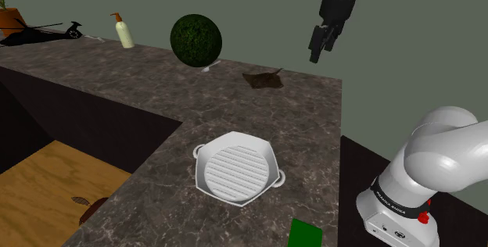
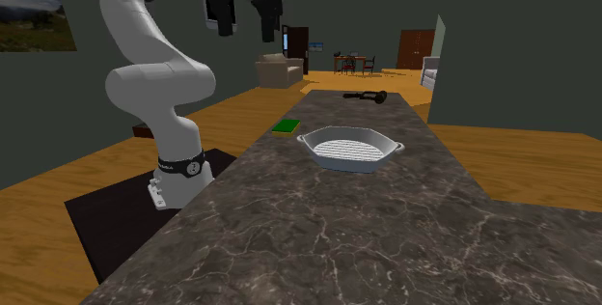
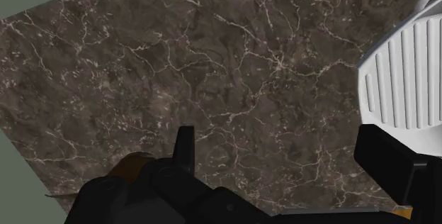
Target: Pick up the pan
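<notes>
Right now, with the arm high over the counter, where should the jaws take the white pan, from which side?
Probably by the rim beside a small side handle, straight down from above: the pan lies flat on the counter, its wall low and thin, so open jaws can straddle it.

Three cameras, one counter
We look down beside the arm, at 4 o'clock; low along the counter, arm at 10 o'clock; close from the wrist. All share the pan.
</notes>
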{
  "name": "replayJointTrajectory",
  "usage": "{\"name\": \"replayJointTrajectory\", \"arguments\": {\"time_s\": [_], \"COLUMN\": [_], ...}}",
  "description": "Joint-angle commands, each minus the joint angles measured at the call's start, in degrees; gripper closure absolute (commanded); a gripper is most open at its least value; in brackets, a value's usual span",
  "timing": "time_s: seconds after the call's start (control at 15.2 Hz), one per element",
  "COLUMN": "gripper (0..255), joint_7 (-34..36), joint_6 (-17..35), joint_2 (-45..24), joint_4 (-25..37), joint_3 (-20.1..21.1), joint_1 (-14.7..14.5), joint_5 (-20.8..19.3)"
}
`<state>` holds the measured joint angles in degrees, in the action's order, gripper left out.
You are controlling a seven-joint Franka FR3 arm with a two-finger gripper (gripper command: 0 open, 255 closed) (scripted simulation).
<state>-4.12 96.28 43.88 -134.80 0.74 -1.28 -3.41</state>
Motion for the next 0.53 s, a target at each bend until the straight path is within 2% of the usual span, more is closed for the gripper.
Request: {"name": "replayJointTrajectory", "arguments": {"time_s": [0.0, 0.46], "gripper": [0, 0], "joint_7": [0.00, -3.59], "joint_6": [0.00, 12.70], "joint_2": [0.00, -5.42], "joint_4": [0.00, -7.39], "joint_3": [0.00, -1.37], "joint_1": [0.00, -4.23], "joint_5": [0.00, 5.85]}}
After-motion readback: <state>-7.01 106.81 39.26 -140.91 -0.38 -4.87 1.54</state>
